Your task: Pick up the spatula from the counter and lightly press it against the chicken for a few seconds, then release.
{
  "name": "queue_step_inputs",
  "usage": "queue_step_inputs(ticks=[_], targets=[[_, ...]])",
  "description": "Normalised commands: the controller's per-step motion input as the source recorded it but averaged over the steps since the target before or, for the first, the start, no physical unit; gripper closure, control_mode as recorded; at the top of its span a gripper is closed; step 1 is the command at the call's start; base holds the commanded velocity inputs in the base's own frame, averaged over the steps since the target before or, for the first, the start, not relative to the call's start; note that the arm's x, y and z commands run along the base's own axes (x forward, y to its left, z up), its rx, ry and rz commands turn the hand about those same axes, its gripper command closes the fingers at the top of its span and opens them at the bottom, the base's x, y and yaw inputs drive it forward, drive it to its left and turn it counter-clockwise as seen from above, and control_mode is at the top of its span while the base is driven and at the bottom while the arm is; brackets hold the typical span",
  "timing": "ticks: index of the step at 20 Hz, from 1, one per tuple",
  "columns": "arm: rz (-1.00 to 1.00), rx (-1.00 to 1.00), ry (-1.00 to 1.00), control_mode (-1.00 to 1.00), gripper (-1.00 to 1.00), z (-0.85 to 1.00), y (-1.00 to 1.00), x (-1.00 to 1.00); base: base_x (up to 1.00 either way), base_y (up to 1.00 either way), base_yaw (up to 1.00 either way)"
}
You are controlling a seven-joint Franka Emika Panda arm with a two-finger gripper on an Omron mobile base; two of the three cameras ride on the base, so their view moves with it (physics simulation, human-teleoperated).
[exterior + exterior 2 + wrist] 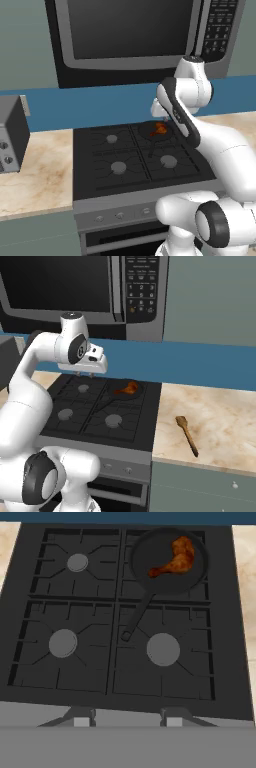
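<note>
Wooden, light brown, nearest of the task's things: spatula [188, 436] flat on the beige marbled counter [225, 416], right of the stove [132, 431] and close to the counter's front edge. Slim handle toward the base, ending near that edge; broader, rounded blade at the far end, angled a little toward the stove. Long axis thus roughly front to back, slanting slightly. Untouched, nothing on or against it.

Farther in and to the left, gripper [86, 374] hanging above the stove, pointing down, well apart from the spatula. Jaws parted partway, going by the hand view, with nothing between them; no hold on anything. From the gripper, spatula off to the right, nearer the base and lower, past the stove's right edge. Judged from that: a swing rightward and back toward the base first, then a descent, with the jaws probably best set across the handle rather than along it.

Beyond the gripper, dark pan [110, 391] on the rear right burner, handle reaching forward and left over the grates. Chicken [128, 388] inside it, an orange-brown drumstick shape on the pan's floor, between gripper and spatula left to right but farther back than both. Farthest, blue wall strip [200, 361] and the microwave [60, 286] above.
</note>
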Motion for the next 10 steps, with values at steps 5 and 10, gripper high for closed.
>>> queue_step_inputs(ticks=[5, 10], targets=[[-0.01, 0.02, -0.02, -1.00, -1.00, 0.00, -0.03, -0.18, 0.00, 0.00, 0.00], [-0.01, 0.04, -0.13, -1.00, -1.00, 0.00, -0.23, -0.51, 0.00, 0.00, 0.00]])
